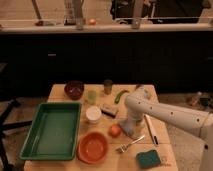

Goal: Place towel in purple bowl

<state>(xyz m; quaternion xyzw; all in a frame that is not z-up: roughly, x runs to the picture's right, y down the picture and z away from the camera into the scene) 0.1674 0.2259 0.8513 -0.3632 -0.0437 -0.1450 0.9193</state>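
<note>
Evidently the grasp is the step in hand: the gripper (131, 125), jaws spread wide, hangs over the towel (125, 132) lying flat beside a fruit (115, 130), so next it must lower, pinch the cloth and carry it to the purple bowl (74, 90), well apart at back left.

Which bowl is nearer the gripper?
The orange bowl at the front edge; the gripper hangs close beside it, while the purple bowl sits far back.

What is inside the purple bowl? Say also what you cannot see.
Nothing shows inside the purple bowl; its near rim covers part of the inside. The towel lies across the table, beside the orange fruit, with the gripper right above it.
</note>
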